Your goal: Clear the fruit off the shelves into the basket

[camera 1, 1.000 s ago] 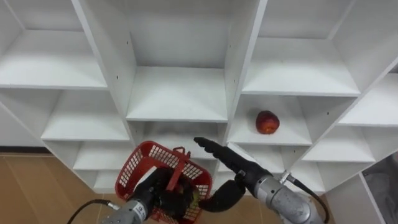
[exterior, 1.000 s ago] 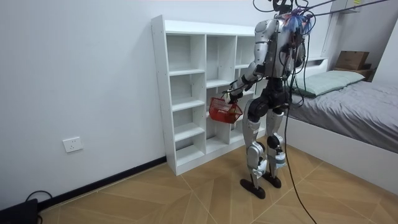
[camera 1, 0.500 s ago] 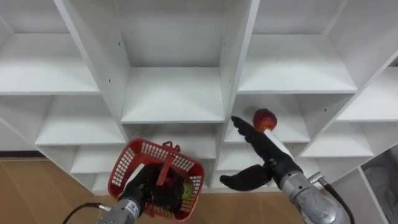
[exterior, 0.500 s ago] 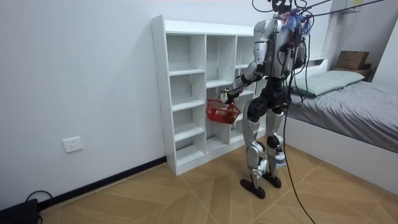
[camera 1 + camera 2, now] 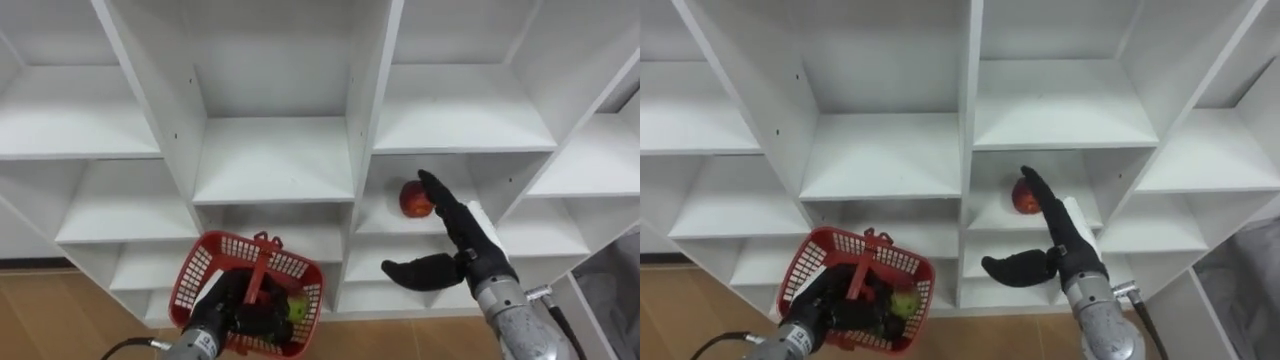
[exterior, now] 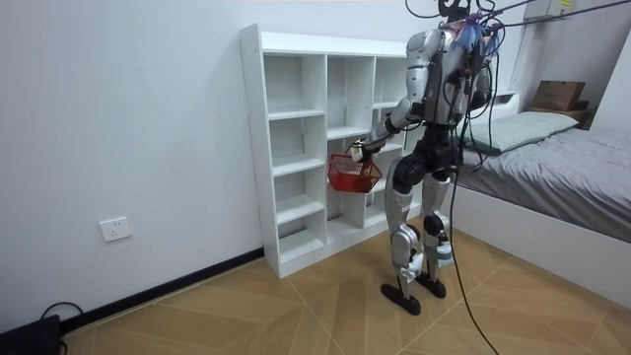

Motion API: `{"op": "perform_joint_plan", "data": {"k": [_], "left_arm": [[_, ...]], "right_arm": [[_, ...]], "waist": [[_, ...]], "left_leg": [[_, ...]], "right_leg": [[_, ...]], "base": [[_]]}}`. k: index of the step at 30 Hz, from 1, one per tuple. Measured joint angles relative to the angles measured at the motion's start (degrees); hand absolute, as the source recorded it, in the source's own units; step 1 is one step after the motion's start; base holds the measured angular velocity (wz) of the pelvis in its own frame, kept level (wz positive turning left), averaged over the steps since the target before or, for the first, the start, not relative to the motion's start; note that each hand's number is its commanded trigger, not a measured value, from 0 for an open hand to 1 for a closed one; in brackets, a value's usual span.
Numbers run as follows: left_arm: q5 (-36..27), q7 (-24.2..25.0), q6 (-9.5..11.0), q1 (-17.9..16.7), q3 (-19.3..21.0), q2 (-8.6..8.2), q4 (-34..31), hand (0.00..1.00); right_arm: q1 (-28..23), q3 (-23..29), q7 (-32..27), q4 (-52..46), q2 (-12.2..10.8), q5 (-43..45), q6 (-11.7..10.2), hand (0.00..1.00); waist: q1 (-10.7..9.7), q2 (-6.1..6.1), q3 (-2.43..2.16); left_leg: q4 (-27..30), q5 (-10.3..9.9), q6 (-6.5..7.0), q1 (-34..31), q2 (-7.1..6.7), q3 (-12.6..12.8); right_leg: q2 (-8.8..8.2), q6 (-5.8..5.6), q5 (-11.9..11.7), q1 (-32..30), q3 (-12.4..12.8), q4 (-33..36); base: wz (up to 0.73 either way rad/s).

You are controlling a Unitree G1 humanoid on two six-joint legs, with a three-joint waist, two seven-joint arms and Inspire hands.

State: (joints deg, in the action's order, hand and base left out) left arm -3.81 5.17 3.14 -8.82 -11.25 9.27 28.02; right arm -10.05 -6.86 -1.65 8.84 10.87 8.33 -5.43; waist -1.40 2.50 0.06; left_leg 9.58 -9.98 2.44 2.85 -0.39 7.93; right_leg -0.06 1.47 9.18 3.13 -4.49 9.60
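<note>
A red apple (image 5: 413,198) (image 5: 1024,197) lies on a shelf in the second column from the right of the white closet (image 5: 280,160) (image 6: 315,138). My right hand (image 5: 452,240) (image 5: 1055,245) is open, its straight fingers reaching up to the apple's right side and its thumb spread out below. My left hand (image 5: 232,310) (image 5: 825,305) is shut on the handle of a red basket (image 5: 250,295) (image 5: 855,290) (image 6: 355,175), held low in front of the second column from the left. A green fruit (image 5: 297,308) (image 5: 902,301) lies inside the basket.
The closet's other compartments hold nothing. I stand facing the shelves on a wooden floor (image 6: 296,306). A bed (image 6: 552,168) is at the room view's right, to my right.
My right hand has risen from beside the basket and moved right, up to the apple's compartment. The basket has stayed low in my left hand.
</note>
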Motion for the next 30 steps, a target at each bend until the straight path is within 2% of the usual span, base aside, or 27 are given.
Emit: {"op": "perform_joint_plan", "data": {"k": [12,22,27,30], "left_arm": [[1.2,-0.7,0.0,-0.8,1.3,0.45,0.0,1.00],[2.3,-1.2,0.0,-0.9,2.3,0.59,-0.5,1.00],[2.3,-0.7,0.0,-1.0,3.9,0.76,-1.2,1.00],[2.2,0.5,0.0,-1.0,4.3,0.87,-1.3,1.00]], "right_arm": [[-0.7,2.1,-5.0,1.9,0.0,-1.8,-0.5,0.00],[-0.5,3.7,-6.0,4.2,0.1,-6.0,-0.4,0.00],[2.6,5.0,-7.0,10.0,0.4,-8.2,-0.4,0.00],[5.3,5.0,-7.1,14.3,0.7,-11.3,-0.5,0.00]], "waist": [[-0.4,0.34,0.21],[0.1,0.56,0.39],[0.3,1.57,0.92],[0.5,1.92,0.86]], "left_leg": [[-0.3,-0.1,-0.08,0.9,0.00,-0.1],[-0.4,-0.1,-0.08,0.9,-0.04,-0.1],[-0.2,-0.1,-0.08,0.8,0.01,-0.2],[-0.1,-0.2,-0.07,0.4,-0.04,-0.3]], "right_leg": [[0.02,-0.02,0.0,1.2,-0.3,-0.9],[-0.03,-0.03,0.0,1.3,-0.1,-0.9],[-0.32,-0.02,0.0,0.9,-0.2,-0.7],[-0.40,-0.03,0.0,0.7,-0.4,-0.7]], "base": [[0.00],[0.00],[0.00],[0.01]]}}
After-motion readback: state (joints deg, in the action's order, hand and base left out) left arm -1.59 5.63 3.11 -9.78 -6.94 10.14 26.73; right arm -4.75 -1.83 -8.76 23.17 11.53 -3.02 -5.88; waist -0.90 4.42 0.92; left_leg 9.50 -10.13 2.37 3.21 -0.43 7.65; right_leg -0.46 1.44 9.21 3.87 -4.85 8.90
